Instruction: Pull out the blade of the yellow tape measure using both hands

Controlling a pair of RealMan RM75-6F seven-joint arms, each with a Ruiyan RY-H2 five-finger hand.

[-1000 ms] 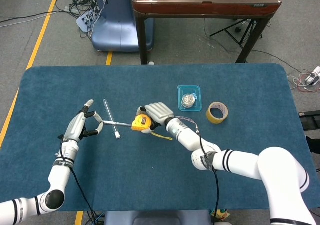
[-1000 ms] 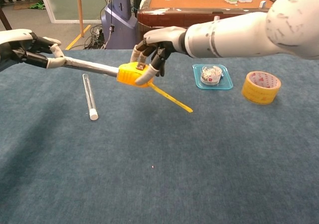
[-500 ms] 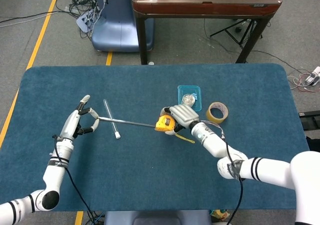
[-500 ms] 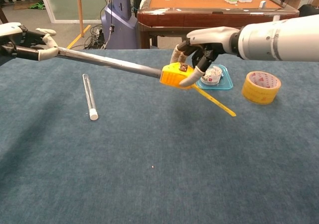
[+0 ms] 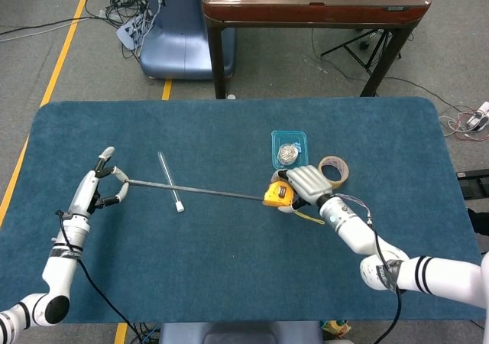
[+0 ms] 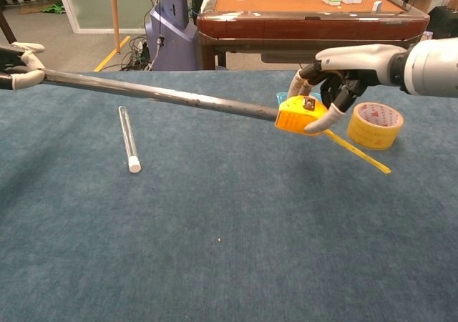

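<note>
My right hand point(image 5: 307, 182) point(image 6: 336, 75) grips the yellow tape measure point(image 5: 276, 195) point(image 6: 298, 115) above the table, right of centre. A yellow strap point(image 6: 358, 152) hangs from the case. The dark blade point(image 5: 195, 190) point(image 6: 157, 94) runs out of the case in a long straight line to the left. My left hand point(image 5: 95, 191) point(image 6: 18, 66) pinches the blade's tip near the table's left side; in the chest view the hand is cut by the frame's left edge.
A clear tube with a white cap point(image 5: 170, 181) point(image 6: 129, 138) lies under the blade. A blue tray point(image 5: 289, 150) with a small metal item and a roll of tan tape point(image 5: 333, 171) point(image 6: 375, 124) sit just behind my right hand.
Both hands have moved apart, left hand further left and right hand with the case further right. The blade is drawn out much longer than a second ago.
</note>
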